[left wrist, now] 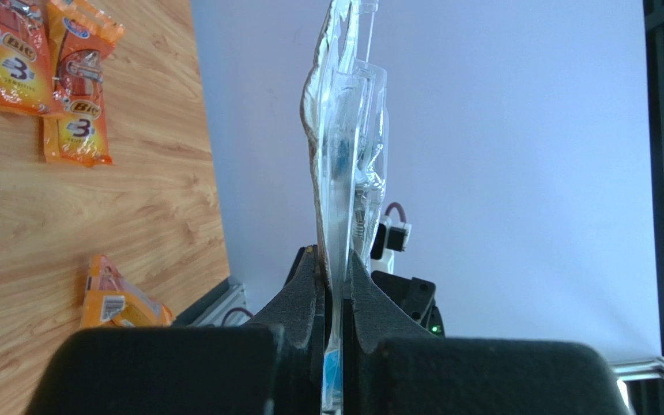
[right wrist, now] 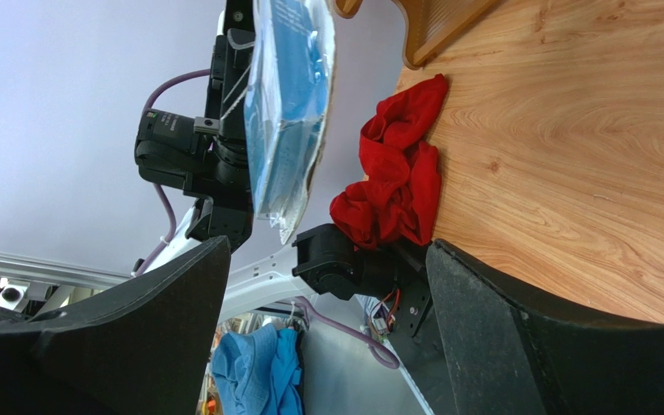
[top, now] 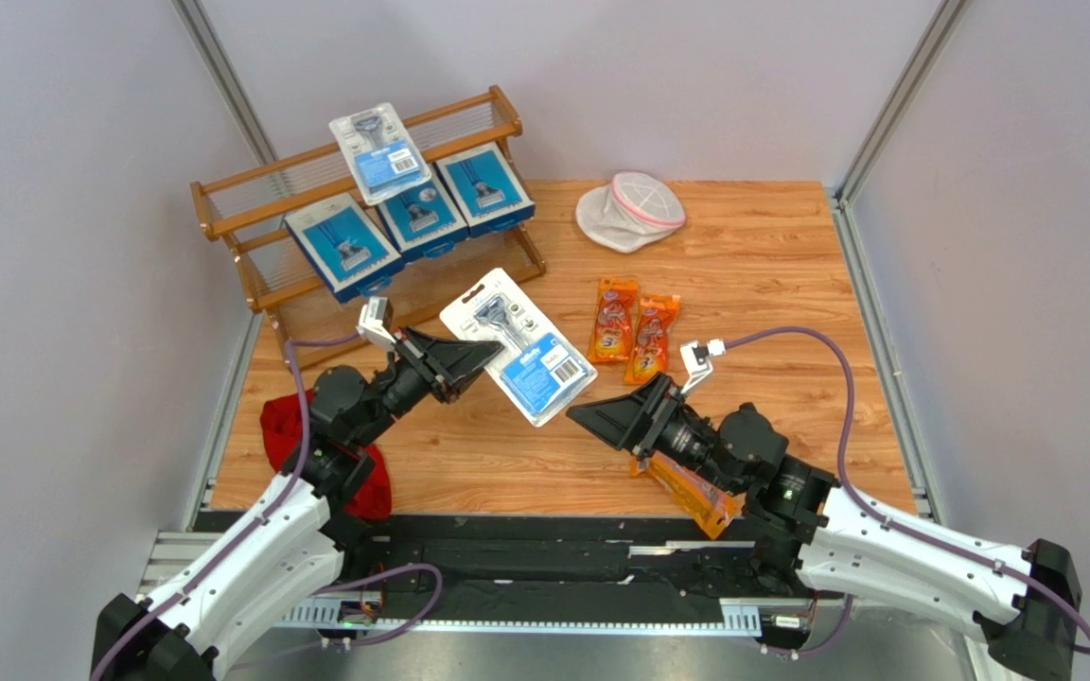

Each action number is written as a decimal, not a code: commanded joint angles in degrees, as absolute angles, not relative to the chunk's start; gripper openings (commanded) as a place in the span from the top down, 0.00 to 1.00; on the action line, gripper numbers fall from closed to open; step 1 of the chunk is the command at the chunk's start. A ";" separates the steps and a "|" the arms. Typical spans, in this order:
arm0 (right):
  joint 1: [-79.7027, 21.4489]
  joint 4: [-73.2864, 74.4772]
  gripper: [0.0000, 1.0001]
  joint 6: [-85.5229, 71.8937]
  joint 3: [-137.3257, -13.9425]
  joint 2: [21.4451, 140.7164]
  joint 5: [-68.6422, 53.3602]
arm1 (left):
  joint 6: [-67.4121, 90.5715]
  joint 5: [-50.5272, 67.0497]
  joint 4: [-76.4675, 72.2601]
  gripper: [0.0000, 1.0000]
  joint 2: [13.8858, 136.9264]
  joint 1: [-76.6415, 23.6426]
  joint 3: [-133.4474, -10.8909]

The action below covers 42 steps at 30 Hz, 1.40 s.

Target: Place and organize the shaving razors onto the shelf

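Note:
My left gripper [top: 484, 358] is shut on the middle of a long edge of a clear blister pack [top: 520, 345] with a blue label, holding it above the table; the left wrist view shows that pack [left wrist: 344, 156] edge-on between the pads [left wrist: 309, 298]. My right gripper [top: 586, 416] stands open just right of the pack, nothing between its fingers [right wrist: 149, 316]; the pack [right wrist: 288, 104] hangs ahead of it. The shelf [top: 245, 182] at the back left carries three blue boxes [top: 423, 216] and a second blister pack [top: 380, 152] on top. Two orange bags [top: 633, 329] lie mid-table, a third [top: 693, 490] under the right arm.
A red cloth [top: 281, 433] lies by the left arm near the front edge, also visible as a red cloth [right wrist: 396, 181] in the right wrist view. A round white pouch [top: 632, 209] with pink trim sits at the back. Grey walls close in both sides.

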State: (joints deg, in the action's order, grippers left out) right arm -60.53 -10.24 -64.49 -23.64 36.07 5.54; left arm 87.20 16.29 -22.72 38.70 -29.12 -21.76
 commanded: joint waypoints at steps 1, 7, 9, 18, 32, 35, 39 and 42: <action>-61.17 -21.00 0.14 -64.69 -22.59 37.79 8.26 | 88.59 16.17 -28.04 1.00 38.50 -29.00 -23.55; -61.17 -28.02 0.23 -62.41 -24.08 42.88 7.65 | 88.77 16.00 -27.95 1.00 38.06 -29.00 -22.76; -61.17 -29.61 0.26 -61.79 -24.61 45.16 7.03 | 88.77 16.35 -27.86 1.00 38.14 -29.00 -22.68; -61.17 -34.10 0.49 -62.84 -25.93 50.01 6.24 | 88.07 17.40 -25.14 1.00 36.65 -29.00 -22.41; -61.17 -32.26 0.98 -62.49 -27.25 50.19 6.50 | 87.19 18.28 -22.77 1.00 34.54 -29.00 -21.27; -61.17 -31.56 1.00 -62.49 -27.07 49.49 6.85 | 85.96 18.11 -20.66 1.00 33.66 -29.00 -21.62; -61.17 -30.24 1.00 -62.49 -26.72 48.43 7.56 | 82.45 17.67 -14.35 0.42 32.00 -29.00 -23.11; -61.17 -29.10 1.00 -62.23 -26.37 47.38 8.08 | 79.38 17.67 -8.64 0.22 31.47 -29.00 -25.13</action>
